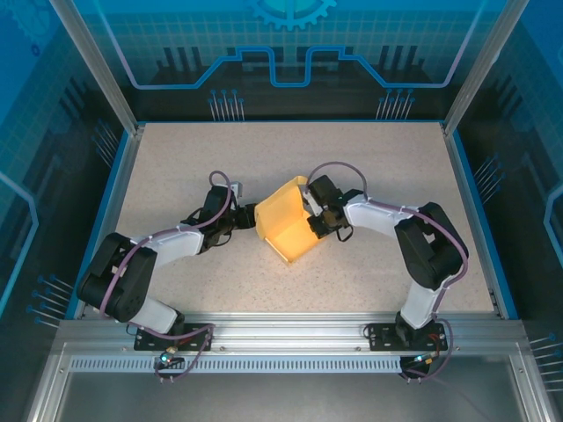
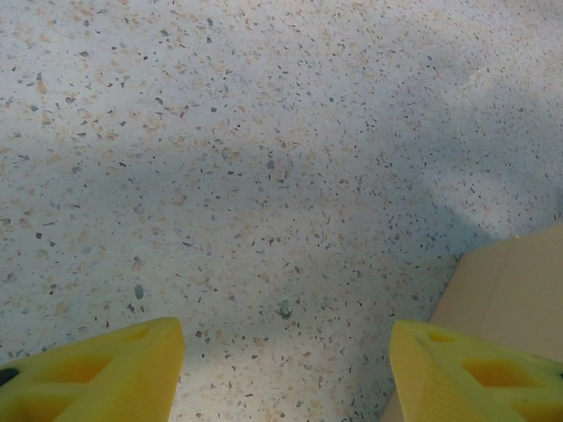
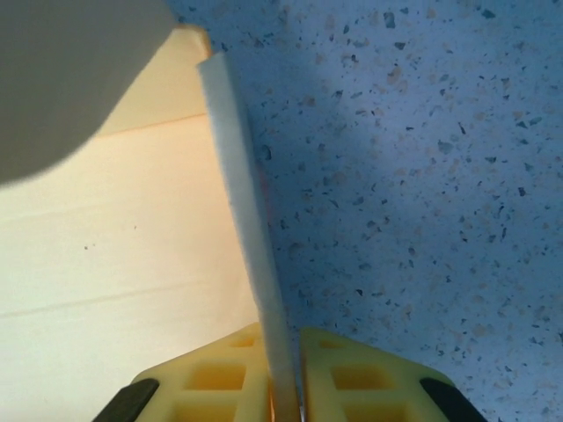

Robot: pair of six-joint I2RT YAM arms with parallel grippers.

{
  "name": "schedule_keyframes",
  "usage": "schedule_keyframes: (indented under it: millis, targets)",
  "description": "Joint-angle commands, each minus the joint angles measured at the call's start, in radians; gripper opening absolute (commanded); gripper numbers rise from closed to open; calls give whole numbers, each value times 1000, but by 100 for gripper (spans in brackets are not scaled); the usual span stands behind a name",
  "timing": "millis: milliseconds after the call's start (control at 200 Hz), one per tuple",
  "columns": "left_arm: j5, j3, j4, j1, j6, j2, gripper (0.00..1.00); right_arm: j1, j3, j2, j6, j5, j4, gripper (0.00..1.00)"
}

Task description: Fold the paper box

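Note:
The paper box (image 1: 286,226) is a pale yellow open box lying mid-table between both arms, its opening facing up. My right gripper (image 1: 313,216) pinches the box's right wall; in the right wrist view the thin wall edge (image 3: 251,229) runs up from between the two yellow fingers (image 3: 343,378), which are pressed onto it. My left gripper (image 1: 244,220) sits just left of the box. In the left wrist view its yellow fingers (image 2: 97,374) stand wide apart over bare table, with a corner of the box (image 2: 510,290) beside the right finger.
The speckled tabletop (image 1: 387,158) has free room all round the box. Blue rails (image 1: 479,220) bound the table on both sides, and a metal frame bar (image 1: 290,330) runs along the near edge by the arm bases.

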Motion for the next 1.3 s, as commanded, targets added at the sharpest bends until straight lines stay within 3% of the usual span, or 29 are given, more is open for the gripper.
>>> schedule_keyframes:
  millis: [0,365,735,1296]
  targets:
    - [9,-10,-10,7,12,-24,65,23,1,46,37,122,-52,13]
    - [23,-11,-10,7,4,-16,65,81,-21,91,89,321,-20,7]
    - [21,5,-36,7,13,-32,65,62,-9,35,47,244,13,14]
    - [-14,10,-69,8,46,-77,65,-31,-71,-185,68,19,53,46]
